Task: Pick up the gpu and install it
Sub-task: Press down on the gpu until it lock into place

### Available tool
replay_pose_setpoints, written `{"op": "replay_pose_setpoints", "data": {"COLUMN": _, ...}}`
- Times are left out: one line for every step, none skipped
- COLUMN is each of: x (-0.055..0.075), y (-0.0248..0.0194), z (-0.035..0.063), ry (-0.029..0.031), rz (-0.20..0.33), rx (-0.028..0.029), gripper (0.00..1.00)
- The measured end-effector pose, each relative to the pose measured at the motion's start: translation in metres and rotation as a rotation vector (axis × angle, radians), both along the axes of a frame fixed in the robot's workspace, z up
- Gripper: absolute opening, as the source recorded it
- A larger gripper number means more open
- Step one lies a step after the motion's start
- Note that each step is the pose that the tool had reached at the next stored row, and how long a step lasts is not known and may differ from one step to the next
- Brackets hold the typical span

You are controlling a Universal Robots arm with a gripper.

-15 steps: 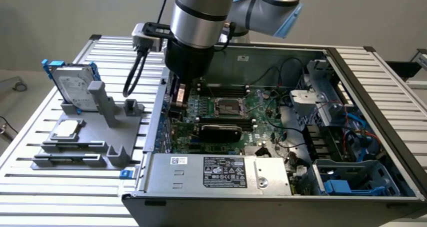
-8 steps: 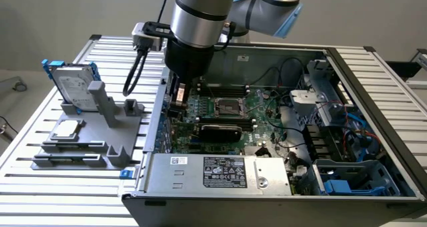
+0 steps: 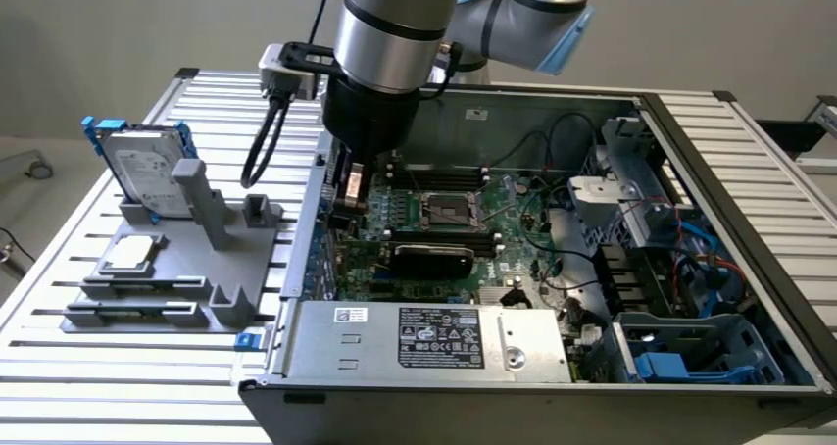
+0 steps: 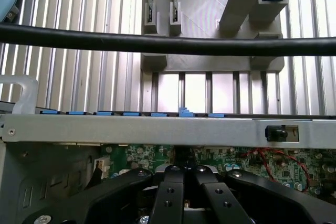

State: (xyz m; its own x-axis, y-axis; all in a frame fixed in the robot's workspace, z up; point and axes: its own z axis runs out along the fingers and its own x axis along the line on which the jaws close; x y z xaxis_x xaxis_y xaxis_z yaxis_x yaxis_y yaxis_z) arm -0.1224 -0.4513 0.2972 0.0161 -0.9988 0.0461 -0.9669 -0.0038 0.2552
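Note:
The gpu (image 3: pixel 433 259), its black rounded shroud facing the camera, stands on edge on the green motherboard (image 3: pixel 516 205) inside the open computer case, just in front of the CPU socket. My gripper (image 3: pixel 351 202) hangs low inside the case by the wall on the exterior view's left, a little behind the gpu's near end. In the wrist view the black fingers (image 4: pixel 169 192) meet over the motherboard, and the gripper (image 4: pixel 184 174) is shut with nothing seen between them. Whether they touch the card I cannot tell.
A grey fixture (image 3: pixel 171 288) on the slatted table holds a silver hard drive in a blue frame (image 3: pixel 137 166) and a small square chip (image 3: pixel 131 254). The power supply (image 3: pixel 432 337) fills the left of the case front on the exterior view. A black cable (image 4: pixel 168 44) and the case wall (image 4: pixel 157 129) cross the wrist view.

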Motion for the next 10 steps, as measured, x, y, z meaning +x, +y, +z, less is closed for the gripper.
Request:
{"op": "replay_pose_setpoints", "data": {"x": 0.0001, "y": 0.0000, "z": 0.0005, "ry": -0.0001, "rz": 0.000, "rx": 0.0003, "gripper": 0.11}}
{"op": "replay_pose_setpoints", "data": {"x": 0.0004, "y": 0.0000, "z": 0.0016, "ry": 0.0001, "rz": 0.000, "rx": 0.0003, "gripper": 0.11}}
{"op": "replay_pose_setpoints", "data": {"x": 0.0010, "y": 0.0000, "z": 0.0033, "ry": 0.0002, "rz": 0.000, "rx": -0.0002, "gripper": 0.11}}
{"op": "replay_pose_setpoints", "data": {"x": 0.0017, "y": -0.0001, "z": 0.0048, "ry": 0.0000, "rz": 0.000, "rx": -0.0002, "gripper": 0.11}}
{"op": "replay_pose_setpoints", "data": {"x": 0.0023, "y": -0.0001, "z": 0.0058, "ry": 0.0001, "rz": 0.000, "rx": -0.0002, "gripper": 0.11}}
{"op": "replay_pose_setpoints", "data": {"x": 0.0030, "y": 0.0000, "z": 0.0062, "ry": 0.0001, "rz": 0.000, "rx": -0.0002, "gripper": 0.11}}
{"op": "replay_pose_setpoints", "data": {"x": 0.0033, "y": -0.0001, "z": 0.0062, "ry": 0.0001, "rz": 0.000, "rx": -0.0002, "gripper": 0.11}}
{"op": "replay_pose_setpoints", "data": {"x": 0.0033, "y": -0.0003, "z": 0.0062, "ry": 0.0001, "rz": 0.000, "rx": -0.0002, "gripper": 0.11}}
{"op": "replay_pose_setpoints", "data": {"x": 0.0033, "y": -0.0006, "z": 0.0062, "ry": -0.0002, "rz": 0.000, "rx": -0.0002, "gripper": 0.11}}
{"op": "replay_pose_setpoints", "data": {"x": 0.0034, "y": -0.0011, "z": 0.0060, "ry": -0.0008, "rz": 0.000, "rx": -0.0004, "gripper": 0.11}}
